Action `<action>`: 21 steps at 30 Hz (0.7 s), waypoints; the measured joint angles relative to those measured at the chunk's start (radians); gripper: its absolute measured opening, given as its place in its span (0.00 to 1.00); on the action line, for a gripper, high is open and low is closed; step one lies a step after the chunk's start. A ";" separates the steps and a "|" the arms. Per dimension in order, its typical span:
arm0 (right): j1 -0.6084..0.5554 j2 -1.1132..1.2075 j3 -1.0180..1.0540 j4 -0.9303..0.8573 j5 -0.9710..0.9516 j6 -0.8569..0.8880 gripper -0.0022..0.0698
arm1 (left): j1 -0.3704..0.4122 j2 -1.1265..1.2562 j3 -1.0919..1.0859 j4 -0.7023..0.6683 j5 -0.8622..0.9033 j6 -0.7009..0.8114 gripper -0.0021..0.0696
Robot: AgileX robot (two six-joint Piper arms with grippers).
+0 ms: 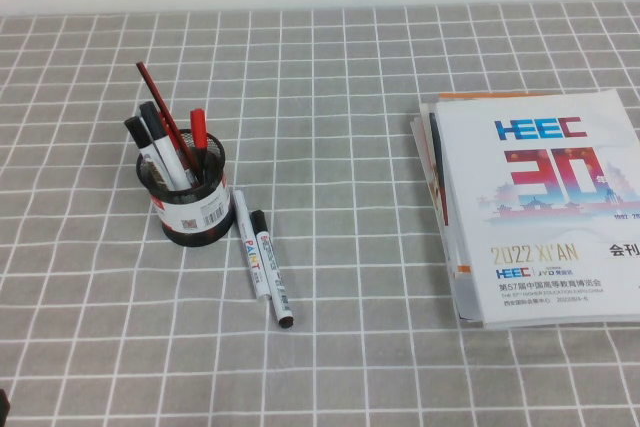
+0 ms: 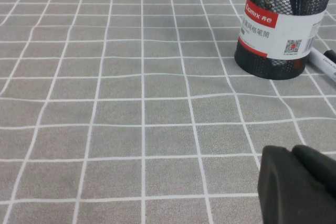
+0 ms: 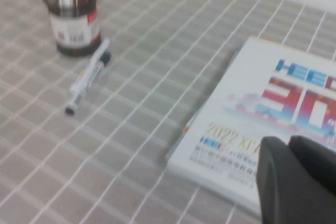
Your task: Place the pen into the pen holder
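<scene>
The left gripper (image 2: 296,187) hangs low over bare grey checked tablecloth (image 2: 131,108); only a dark corner of it shows, but it is closed, holding nothing. The pen holder (image 2: 278,30) stands well ahead of it, and the pen (image 1: 158,152) is upright inside, black cap up, among red pens (image 1: 197,135).

The right gripper (image 3: 299,182) hovers above a stack of booklets (image 3: 273,114); it is closed and empty too. Far beyond it, beside the holder's base, lie a PAINT marker (image 1: 271,267) and a slim white pen (image 1: 248,244), touching side by side.
</scene>
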 joint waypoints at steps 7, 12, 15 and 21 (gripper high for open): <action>-0.235 -0.147 0.204 0.005 -0.255 0.014 0.01 | 0.000 0.000 0.000 0.000 0.000 0.000 0.02; -0.451 -0.244 0.366 0.105 -0.373 0.016 0.01 | 0.000 0.000 0.000 0.000 0.000 0.000 0.02; -0.570 -0.275 0.447 0.134 -0.471 0.016 0.01 | 0.000 0.000 0.000 0.000 0.000 0.000 0.02; -0.681 -0.279 0.531 0.155 -0.614 0.016 0.01 | 0.000 0.000 0.000 0.000 0.000 0.000 0.02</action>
